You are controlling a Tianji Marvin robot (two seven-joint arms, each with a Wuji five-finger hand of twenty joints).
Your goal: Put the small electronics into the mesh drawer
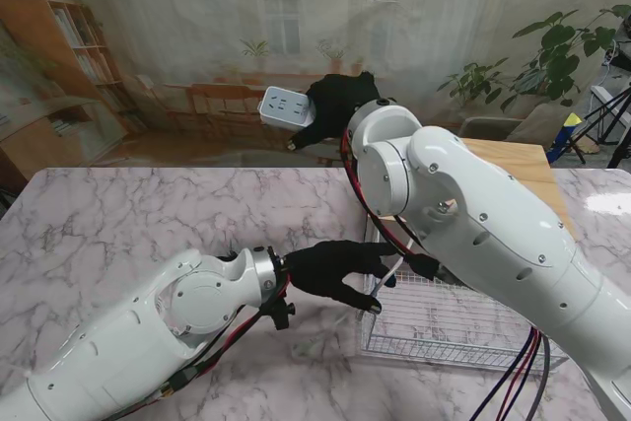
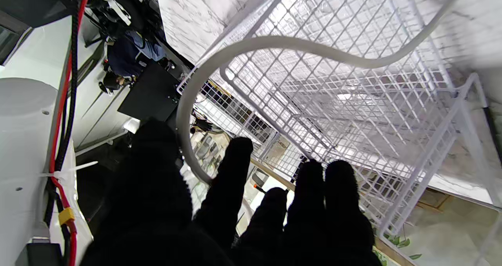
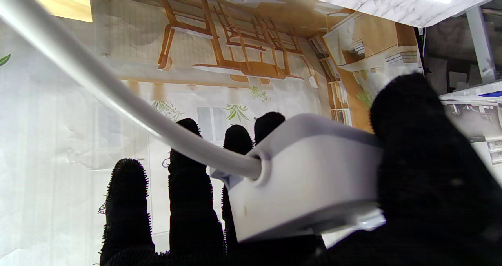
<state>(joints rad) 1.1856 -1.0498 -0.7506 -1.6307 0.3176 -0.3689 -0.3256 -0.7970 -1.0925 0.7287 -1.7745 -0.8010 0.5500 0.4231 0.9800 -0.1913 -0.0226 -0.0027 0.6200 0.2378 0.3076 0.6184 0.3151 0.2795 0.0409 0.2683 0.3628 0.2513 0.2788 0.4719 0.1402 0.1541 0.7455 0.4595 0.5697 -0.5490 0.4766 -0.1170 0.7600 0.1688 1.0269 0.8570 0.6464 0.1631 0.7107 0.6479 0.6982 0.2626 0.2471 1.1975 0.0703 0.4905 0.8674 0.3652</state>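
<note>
surface: white-grey marble table (image 1: 118,234), wooden board (image 1: 518,160) at far right edge
room: printed backdrop (image 1: 197,36) of shelves and chairs, potted plant (image 1: 552,56) far right
mesh drawer: white wire basket (image 1: 444,327) on table, right of centre, partly behind right arm
power strip (image 1: 286,105): white, lifted high past the far table edge, clamped in right hand (image 1: 335,105), thumb (image 3: 423,148) on one side, other fingers behind
cable (image 1: 389,278): white, runs from the strip over the drawer's left rim
left hand (image 1: 335,268): at drawer's left rim beside the cable, fingers loosely spread; contact with the cable unclear
hidden: drawer contents blocked by right arm; cable's middle stretch out of sight
</note>
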